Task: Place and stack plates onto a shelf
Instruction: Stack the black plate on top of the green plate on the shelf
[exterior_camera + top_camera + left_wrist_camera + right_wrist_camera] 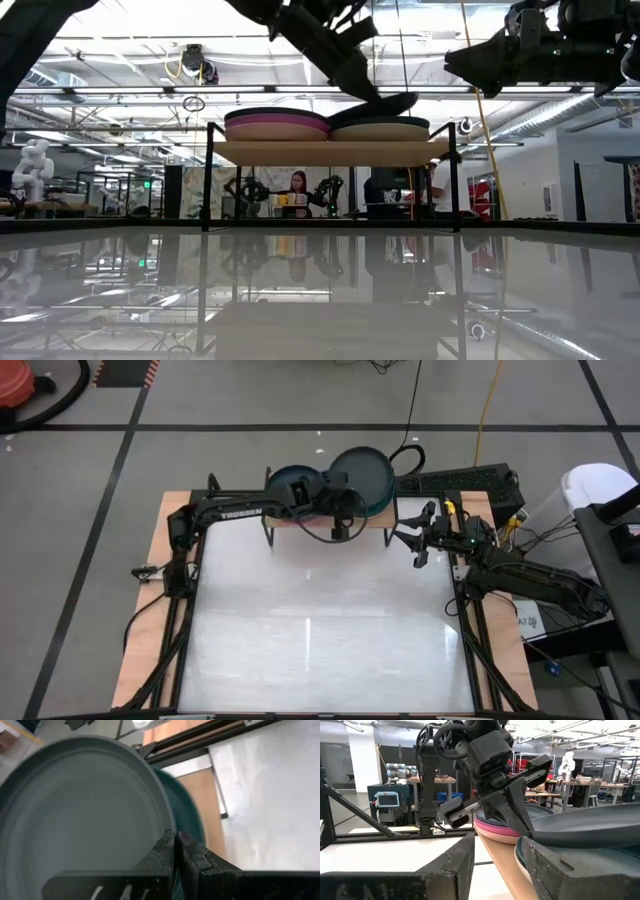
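Observation:
The shelf (pixel 330 152) carries two stacks of plates. The left stack (pixel 276 124) has a dark teal plate (pixel 285 482) on top, then magenta and light pink ones. The right stack (pixel 382 129) shows beige at its side, and a dark grey plate (pixel 362 472) lies tilted on top of it. My left gripper (pixel 340 512) is shut on that grey plate's rim. My right gripper (pixel 412 544) hangs open in the air by the shelf's right end and holds nothing. My left gripper pinches the dark grey plate's rim (pixel 167 827) on the side toward the table's near edge, one finger above it and one below. The fingers (pixel 517 820) slant down from above and from the left. The plate (pixel 385 103) sits tilted on the right stack.
A dark teal plate (pixel 189 815) shows just under the held one. The shelf's thin black legs (pixel 208 180) stand on the white tabletop (pixel 320 630), which stretches open on the near side. Cables and a black box (pixel 470 480) lie beyond the far right corner. People stand in the room behind (pixel 298 190).

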Robot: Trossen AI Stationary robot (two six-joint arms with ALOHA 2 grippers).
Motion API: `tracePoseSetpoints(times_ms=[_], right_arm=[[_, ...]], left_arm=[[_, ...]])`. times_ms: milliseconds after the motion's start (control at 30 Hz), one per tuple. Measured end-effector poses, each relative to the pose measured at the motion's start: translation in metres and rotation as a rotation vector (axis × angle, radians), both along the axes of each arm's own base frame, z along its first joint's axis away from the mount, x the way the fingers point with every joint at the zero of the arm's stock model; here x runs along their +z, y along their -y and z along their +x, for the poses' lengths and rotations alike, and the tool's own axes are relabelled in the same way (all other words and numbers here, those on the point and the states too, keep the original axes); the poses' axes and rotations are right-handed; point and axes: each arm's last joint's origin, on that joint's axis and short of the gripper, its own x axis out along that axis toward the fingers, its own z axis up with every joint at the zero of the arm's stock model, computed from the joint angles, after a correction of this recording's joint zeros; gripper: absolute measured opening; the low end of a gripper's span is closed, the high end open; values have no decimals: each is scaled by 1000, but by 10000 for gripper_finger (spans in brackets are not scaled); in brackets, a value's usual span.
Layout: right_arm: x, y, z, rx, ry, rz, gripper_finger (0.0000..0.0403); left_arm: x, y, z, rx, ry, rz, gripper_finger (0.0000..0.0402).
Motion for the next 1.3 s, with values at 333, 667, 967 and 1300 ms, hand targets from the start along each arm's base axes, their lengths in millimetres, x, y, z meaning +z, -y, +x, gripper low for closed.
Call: tracePoseSetpoints(times_ms=[333,667,967,1300], right_arm=[[0,0,0,0,-1,0,146],[0,0,0,0,-1,1,146],[0,0,0,0,-2,1,146],[0,0,0,0,3,-2,146]], left_arm=[[-3,14,3,-85,-27,-23,7],[-3,11,2,-97,-34,-18,7],[-14,6,4,-93,-60,-55,7],[-19,4,10,-89,-36,-54,40]])
